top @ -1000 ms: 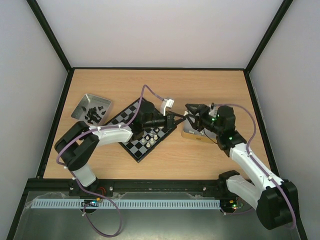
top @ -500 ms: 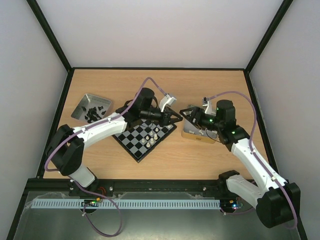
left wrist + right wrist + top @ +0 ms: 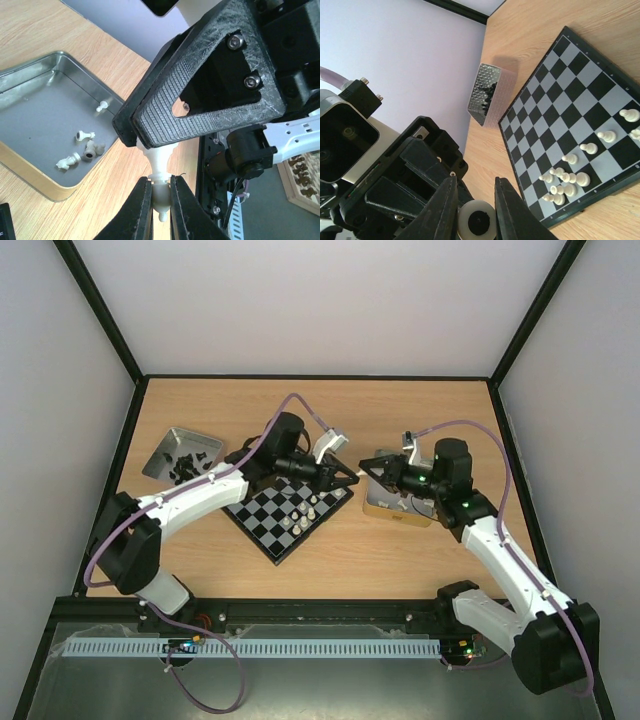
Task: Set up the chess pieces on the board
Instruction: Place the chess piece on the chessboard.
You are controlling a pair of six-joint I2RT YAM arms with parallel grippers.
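Both my grippers are on one piece, mid-air

The left gripper [image 3: 161, 186] is clenched on the head of a white chess piece [image 3: 159, 159]. The right gripper [image 3: 476, 200] pinches its round base, up off the table between the board [image 3: 285, 525] and the metal tray [image 3: 398, 514].

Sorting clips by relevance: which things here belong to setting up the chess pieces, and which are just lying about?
Job in hand:
board
white pieces standing on it
held piece, gripped by left end effector and right end effector
tray of white pieces
tray of dark pieces

Lying about:
purple cables
ridged strip at the near edge
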